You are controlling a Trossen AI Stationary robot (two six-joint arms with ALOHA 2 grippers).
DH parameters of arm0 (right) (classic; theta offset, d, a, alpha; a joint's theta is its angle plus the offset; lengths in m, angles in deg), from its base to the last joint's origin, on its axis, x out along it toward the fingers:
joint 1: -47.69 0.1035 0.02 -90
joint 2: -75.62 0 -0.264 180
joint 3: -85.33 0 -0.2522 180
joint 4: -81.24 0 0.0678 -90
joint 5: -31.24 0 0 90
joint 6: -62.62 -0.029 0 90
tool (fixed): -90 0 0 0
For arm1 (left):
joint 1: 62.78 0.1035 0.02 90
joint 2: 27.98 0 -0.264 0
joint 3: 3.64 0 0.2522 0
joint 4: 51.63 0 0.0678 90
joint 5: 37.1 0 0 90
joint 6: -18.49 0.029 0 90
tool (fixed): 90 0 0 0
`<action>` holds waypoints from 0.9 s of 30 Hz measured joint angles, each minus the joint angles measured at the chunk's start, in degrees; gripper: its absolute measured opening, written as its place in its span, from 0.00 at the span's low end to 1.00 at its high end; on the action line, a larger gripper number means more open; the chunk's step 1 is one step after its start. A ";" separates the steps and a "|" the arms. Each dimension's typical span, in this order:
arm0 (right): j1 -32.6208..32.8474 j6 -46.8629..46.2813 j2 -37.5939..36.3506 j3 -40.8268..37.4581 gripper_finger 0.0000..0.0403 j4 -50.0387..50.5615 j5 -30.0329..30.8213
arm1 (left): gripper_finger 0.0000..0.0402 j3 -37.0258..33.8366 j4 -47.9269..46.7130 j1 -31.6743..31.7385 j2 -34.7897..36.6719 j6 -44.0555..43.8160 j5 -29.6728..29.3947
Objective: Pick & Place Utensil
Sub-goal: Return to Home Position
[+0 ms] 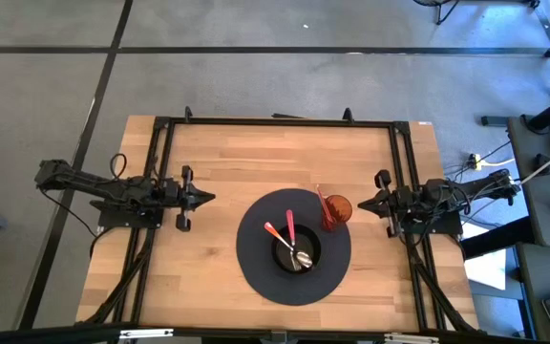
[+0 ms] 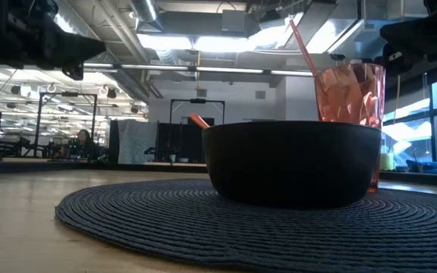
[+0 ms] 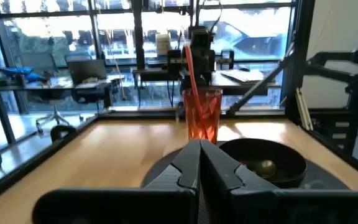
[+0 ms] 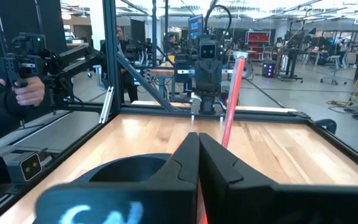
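Note:
A black bowl (image 1: 297, 252) sits on a round dark woven mat (image 1: 256, 268). Two utensils with orange-red handles (image 1: 288, 227) rest in the bowl, metal ends down, handles leaning on its rim. An orange-red faceted cup (image 1: 336, 209) stands on the mat's right part with a red straw (image 1: 322, 201) leaning in it. My left gripper (image 1: 208, 198) is shut, hovering left of the mat. My right gripper (image 1: 361, 203) is shut, hovering just right of the cup. Both touch nothing.
Black frame rails (image 1: 285, 122) run along the table's far, left and right sides. Bare wood lies between the mat and the left gripper and along the far part (image 1: 256, 158). In the right wrist view a person's hand (image 4: 27, 92) holds a device beyond the table.

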State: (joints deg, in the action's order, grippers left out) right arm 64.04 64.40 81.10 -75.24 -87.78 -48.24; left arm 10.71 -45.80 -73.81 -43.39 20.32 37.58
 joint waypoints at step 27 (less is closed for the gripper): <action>0.01 0.17 -5.41 1.35 0.00 0.86 -5.59 | 0.00 9.53 -19.89 -0.17 10.65 0.97 5.40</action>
State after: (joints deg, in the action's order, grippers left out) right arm 64.05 64.57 75.69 -73.89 -86.92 -53.83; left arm 20.24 -65.69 -73.98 -32.74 21.29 42.98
